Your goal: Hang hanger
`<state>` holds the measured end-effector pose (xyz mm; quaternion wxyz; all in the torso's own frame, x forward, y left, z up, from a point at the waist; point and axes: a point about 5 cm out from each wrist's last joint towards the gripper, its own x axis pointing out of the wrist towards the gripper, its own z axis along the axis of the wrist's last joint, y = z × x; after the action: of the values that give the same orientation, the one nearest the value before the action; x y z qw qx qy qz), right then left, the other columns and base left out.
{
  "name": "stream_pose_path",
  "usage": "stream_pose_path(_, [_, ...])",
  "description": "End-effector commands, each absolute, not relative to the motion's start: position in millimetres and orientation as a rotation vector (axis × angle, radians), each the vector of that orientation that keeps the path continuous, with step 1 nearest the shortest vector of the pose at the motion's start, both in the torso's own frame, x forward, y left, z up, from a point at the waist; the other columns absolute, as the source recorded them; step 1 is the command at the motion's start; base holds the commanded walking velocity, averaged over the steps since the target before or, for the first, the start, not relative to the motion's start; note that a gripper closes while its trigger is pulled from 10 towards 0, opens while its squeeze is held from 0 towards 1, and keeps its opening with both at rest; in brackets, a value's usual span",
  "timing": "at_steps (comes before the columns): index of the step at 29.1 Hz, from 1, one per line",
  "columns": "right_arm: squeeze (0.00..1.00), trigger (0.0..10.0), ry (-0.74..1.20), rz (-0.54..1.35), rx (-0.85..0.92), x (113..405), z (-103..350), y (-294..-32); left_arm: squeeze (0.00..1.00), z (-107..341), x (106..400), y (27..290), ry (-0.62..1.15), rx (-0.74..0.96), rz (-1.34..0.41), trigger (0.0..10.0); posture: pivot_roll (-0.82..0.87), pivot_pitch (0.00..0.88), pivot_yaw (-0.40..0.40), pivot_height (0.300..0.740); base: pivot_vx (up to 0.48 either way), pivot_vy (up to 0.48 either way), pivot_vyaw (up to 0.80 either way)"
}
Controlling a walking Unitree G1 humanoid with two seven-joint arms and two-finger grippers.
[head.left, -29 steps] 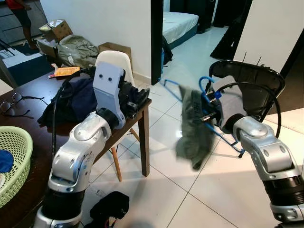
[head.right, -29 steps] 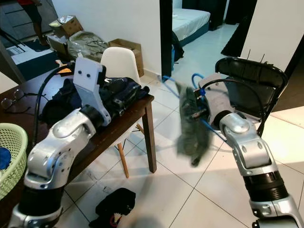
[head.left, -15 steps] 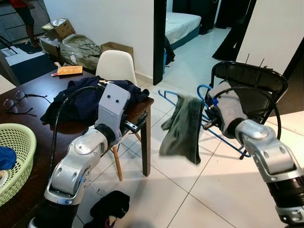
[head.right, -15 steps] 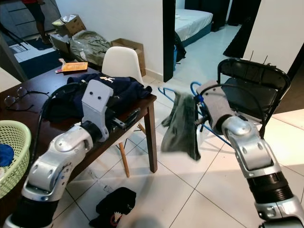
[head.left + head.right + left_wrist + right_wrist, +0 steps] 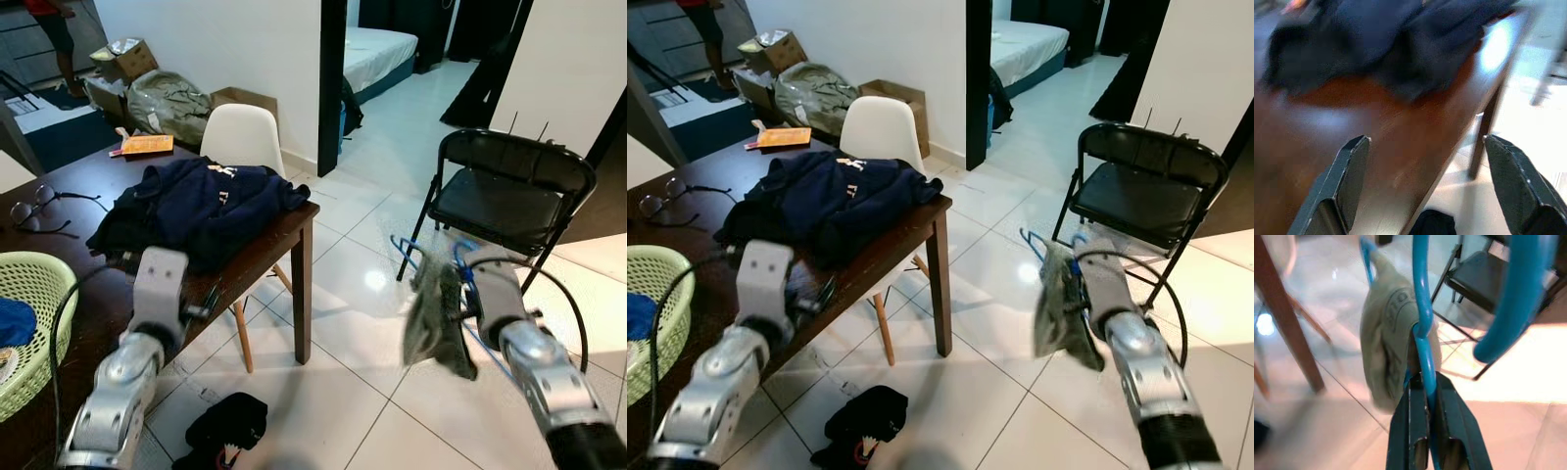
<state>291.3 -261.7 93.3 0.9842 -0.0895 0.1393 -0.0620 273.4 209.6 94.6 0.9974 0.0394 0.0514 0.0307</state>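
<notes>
White floor tiles are filling the lower half of the head views, with a dark desk (image 5: 274, 250) at left carrying a navy garment (image 5: 201, 201). At right of center, the right end effector (image 5: 1426, 396) is clamping its fingers on the blue hanger (image 5: 1420, 313) just below the hook, so the grey cloth (image 5: 431, 323) is dangling free above the floor, near a black chair (image 5: 505, 196). The left end effector (image 5: 1425, 181) is hovering over the desk edge, fingers wide apart and idle.

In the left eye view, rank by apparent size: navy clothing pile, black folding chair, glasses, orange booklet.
1. Navy clothing pile and black folding chair: look alike, so unranked.
2. Glasses.
3. Orange booklet, slightly smaller and farther away, so unsure.
</notes>
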Motion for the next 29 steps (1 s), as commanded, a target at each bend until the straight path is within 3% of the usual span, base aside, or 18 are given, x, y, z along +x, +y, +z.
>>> stream_pose_path(1, [0.0, 10.0, 0.243, -0.161, -0.137, 288, 94, -267, 0.0, 85, 269, 213, 0.126, 0.066, 0.095, 10.0, 0.02, 0.045, 0.012, 0.735, 0.0, 0.0, 0.0])
stream_pose_path(12, [0.0, 10.0, 0.281, -0.096, -0.035, 245, 44, -236, 0.0, 32, 234, 187, 0.299, -0.097, 0.036, 10.0, 0.03, 0.044, 0.029, 0.735, 0.0, 0.0, 0.0])
stream_pose_path(15, [0.0, 10.0, 0.276, -0.082, 0.01, 235, 34, -230, 0.0, 13, 226, 186, 0.359, -0.218, 0.013, 10.0, 0.03, 0.044, 0.028, 0.735, 0.0, 0.0, 0.0])
stream_pose_path(29, [0.0, 10.0, 0.293, -0.087, 0.066, 234, 19, -240, 0.0, 9, 230, 181, 0.359, -0.224, -0.043, 10.0, 0.05, 0.049, 0.028, 0.735, 0.0, 0.0, 0.0])
